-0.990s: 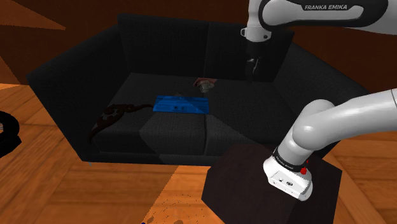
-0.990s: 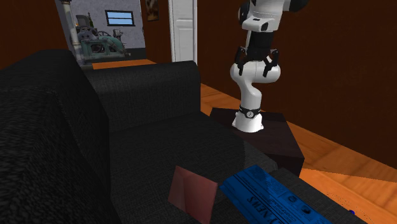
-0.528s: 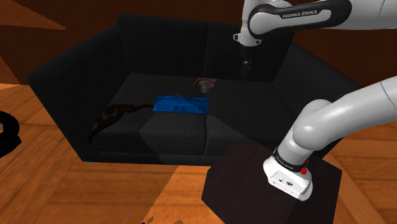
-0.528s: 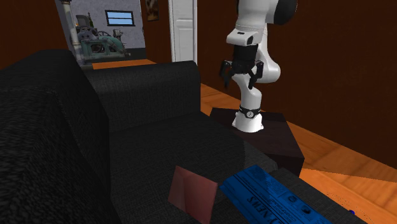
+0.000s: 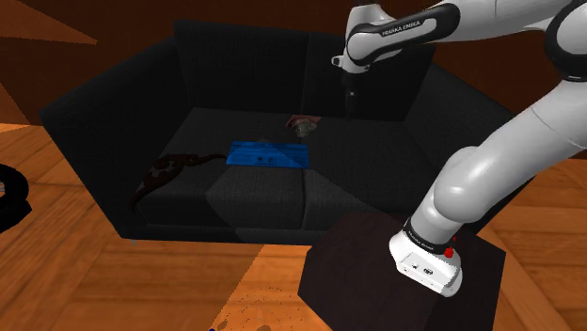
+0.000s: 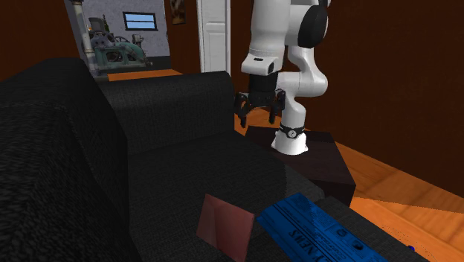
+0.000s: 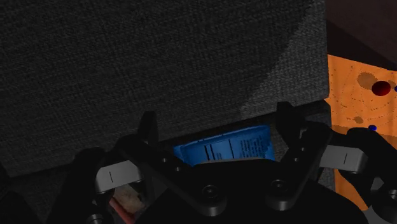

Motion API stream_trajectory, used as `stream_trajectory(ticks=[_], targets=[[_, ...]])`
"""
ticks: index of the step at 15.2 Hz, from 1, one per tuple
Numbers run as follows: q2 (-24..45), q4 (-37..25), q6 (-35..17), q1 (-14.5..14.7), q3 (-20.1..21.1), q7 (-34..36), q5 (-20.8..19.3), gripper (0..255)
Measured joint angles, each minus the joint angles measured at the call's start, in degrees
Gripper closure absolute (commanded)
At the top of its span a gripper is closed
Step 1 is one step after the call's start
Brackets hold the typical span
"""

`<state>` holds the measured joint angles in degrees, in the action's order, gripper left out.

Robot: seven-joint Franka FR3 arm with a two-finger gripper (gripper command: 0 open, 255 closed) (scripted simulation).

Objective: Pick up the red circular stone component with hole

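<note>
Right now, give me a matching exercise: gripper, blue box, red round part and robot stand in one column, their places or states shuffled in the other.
1 gripper
2 blue box
3 red round part
4 stand

A on the wooden floor
B flat, mid-seat on the cushion
C open, in the air
D at the foot of the sofa backrest

Pairs: 1-C, 2-B, 3-D, 4-A
</note>
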<state>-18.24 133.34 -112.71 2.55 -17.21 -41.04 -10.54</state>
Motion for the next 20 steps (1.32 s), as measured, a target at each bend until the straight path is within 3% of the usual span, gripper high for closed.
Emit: stream_trajectory(ticks=[9,17,20], targets=[[20.2,-12.6,-9.5,1.2,-4.7,-21.0,9.0,0],[38.3,-29.3,-11.0,-2.1,-2.1,-37.7,19.0,0],[41.8,-32.6,-11.2,-2.9,-1.1,-40.0,20.5,0]])
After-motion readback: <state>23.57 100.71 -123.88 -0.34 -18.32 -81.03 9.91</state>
